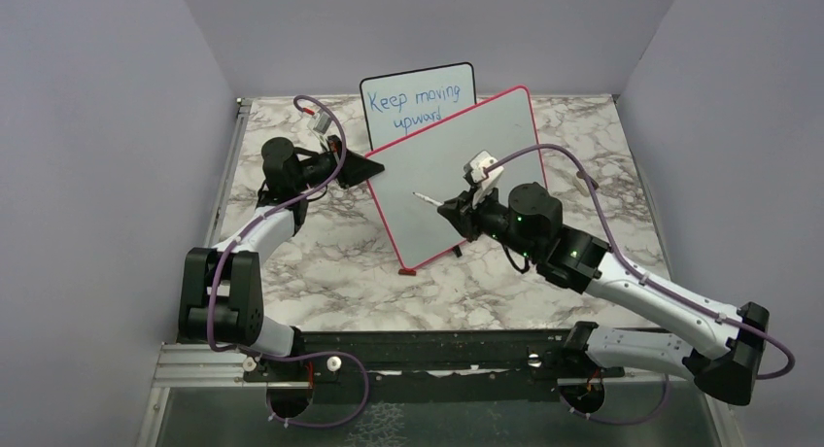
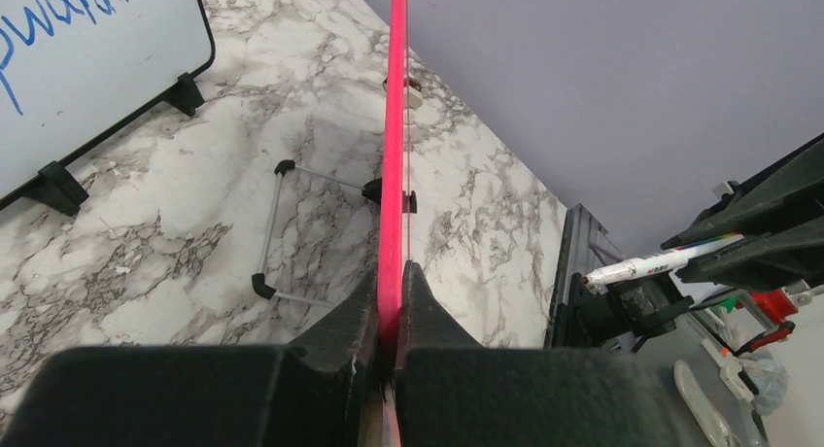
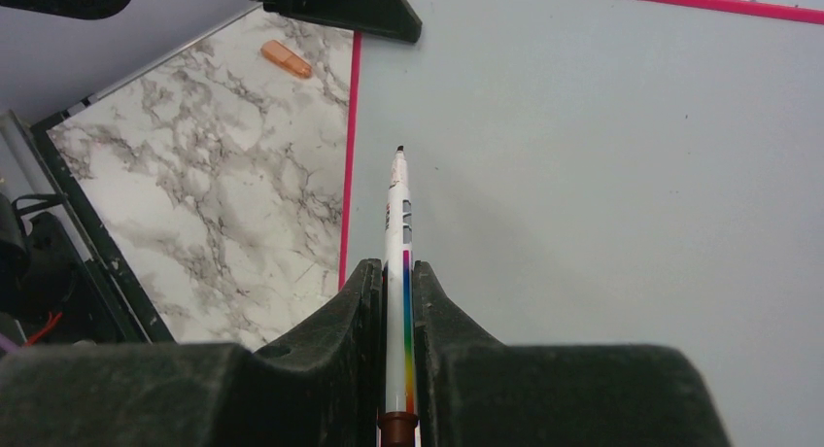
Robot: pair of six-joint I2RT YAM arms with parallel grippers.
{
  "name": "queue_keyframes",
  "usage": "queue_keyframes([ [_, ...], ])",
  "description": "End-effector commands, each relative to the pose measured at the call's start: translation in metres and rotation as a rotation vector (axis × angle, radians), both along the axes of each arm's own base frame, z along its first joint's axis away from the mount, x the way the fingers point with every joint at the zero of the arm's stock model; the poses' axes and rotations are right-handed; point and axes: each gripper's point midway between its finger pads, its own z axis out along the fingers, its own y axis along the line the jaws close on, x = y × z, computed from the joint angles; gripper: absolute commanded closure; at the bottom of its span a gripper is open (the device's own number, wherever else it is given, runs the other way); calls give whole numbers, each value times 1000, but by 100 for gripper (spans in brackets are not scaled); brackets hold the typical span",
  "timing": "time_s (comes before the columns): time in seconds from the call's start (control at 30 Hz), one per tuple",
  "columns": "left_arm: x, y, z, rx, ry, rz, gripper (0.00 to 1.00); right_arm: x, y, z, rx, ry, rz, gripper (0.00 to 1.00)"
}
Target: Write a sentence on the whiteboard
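The whiteboard [image 1: 452, 165], white with a pink-red frame, stands tilted on the marble table; its face is blank and no sentence shows on it. My left gripper [image 1: 374, 165] is shut on its left frame edge [image 2: 393, 175]. My right gripper [image 1: 457, 212] is shut on a white marker [image 1: 428, 198] with a rainbow stripe. In the right wrist view the marker [image 3: 397, 233] points its dark tip at the board face [image 3: 602, 175], near the left edge; whether the tip touches cannot be told. The marker also shows in the left wrist view [image 2: 661, 262].
A smaller black-framed board [image 1: 418, 102] with blue "Keep moving upward" writing stands behind the whiteboard. A brownish marker cap [image 3: 286, 58] lies on the table left of the board. A wire stand [image 2: 291, 233] lies on the marble behind the whiteboard.
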Motion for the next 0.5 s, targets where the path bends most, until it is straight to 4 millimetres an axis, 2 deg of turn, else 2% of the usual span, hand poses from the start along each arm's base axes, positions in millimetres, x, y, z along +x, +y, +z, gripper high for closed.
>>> queue_keyframes([
  [0.0, -3, -6, -22, 23, 41, -13, 100, 16, 1, 13, -15, -30, -103, 99],
  [0.27, -1, -5, -24, 25, 44, -2, 100, 26, 14, 21, 13, -24, -120, 99],
  [0.47, 2, -4, -25, 24, 50, 8, 100, 34, 21, 18, -13, -29, -127, 99],
])
